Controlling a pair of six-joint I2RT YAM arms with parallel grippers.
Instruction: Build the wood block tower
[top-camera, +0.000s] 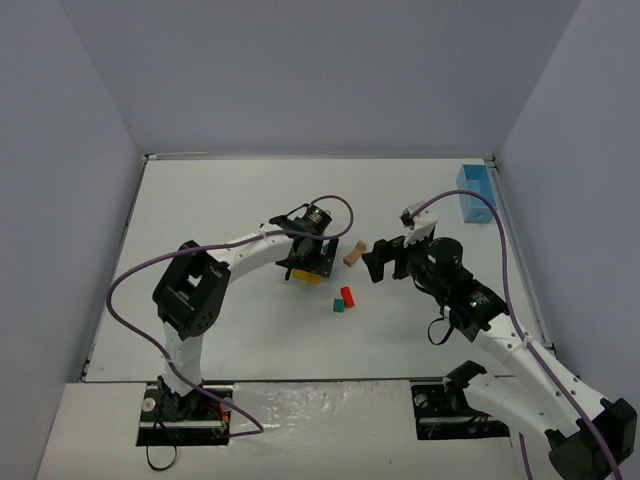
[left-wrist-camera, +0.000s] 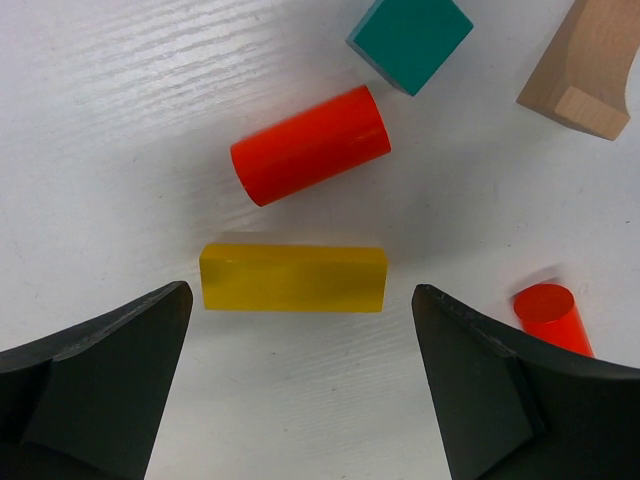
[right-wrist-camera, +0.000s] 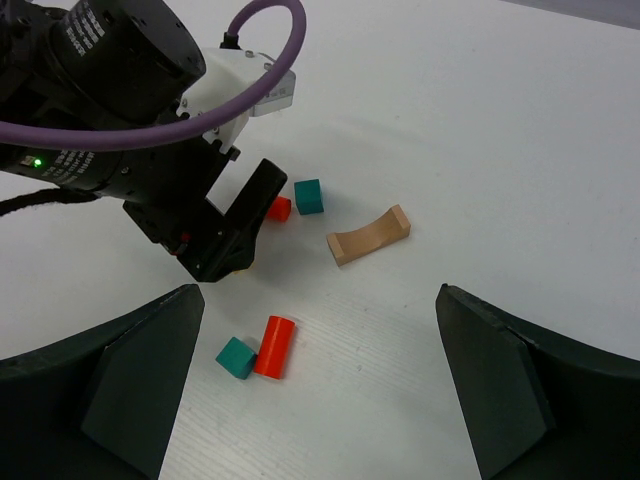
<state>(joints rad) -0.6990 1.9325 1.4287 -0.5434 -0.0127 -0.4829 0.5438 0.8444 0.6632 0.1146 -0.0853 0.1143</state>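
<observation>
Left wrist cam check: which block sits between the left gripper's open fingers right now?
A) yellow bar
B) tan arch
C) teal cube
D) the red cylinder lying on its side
A: the yellow bar lies flat in the gap of the open left gripper, touching neither finger.

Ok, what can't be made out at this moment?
Top external: yellow block mostly under the left claw.
Left wrist: teal cube and tan arch block cut by frame edges; one red cylinder partly behind a claw finger.
Right wrist: left claw all but hides the yellow block.
</observation>
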